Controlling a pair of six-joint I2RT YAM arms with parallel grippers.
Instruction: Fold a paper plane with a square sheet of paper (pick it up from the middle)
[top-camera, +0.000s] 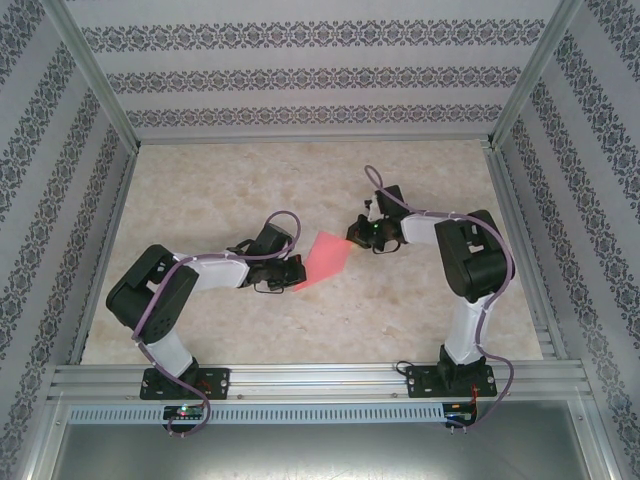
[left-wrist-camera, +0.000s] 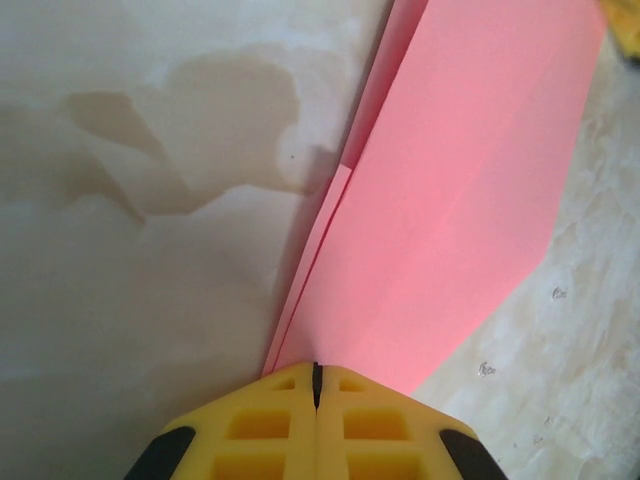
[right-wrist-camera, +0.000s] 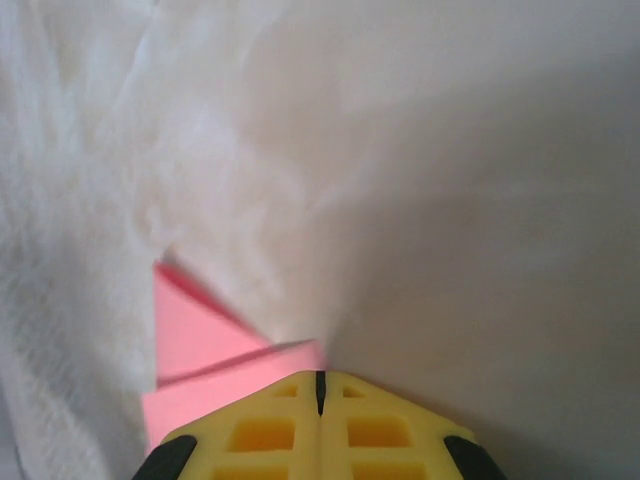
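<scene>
The salmon-pink sheet of paper lies on the table between my two grippers, folded into a narrow, tapering paper-plane shape with long straight creases. In the left wrist view the paper runs up and to the right from my left gripper. A layered fold edge shows along its left side. The left gripper is shut, with its tips on the paper's near end. My right gripper is shut at the paper's far end. In the right wrist view the folded pink layers lie left of and under my right gripper.
The beige marbled tabletop is enclosed by patterned walls and aluminium posts. A metal rail runs along the near edge by the arm bases. The right gripper's yellow finger shows at the top right of the left wrist view.
</scene>
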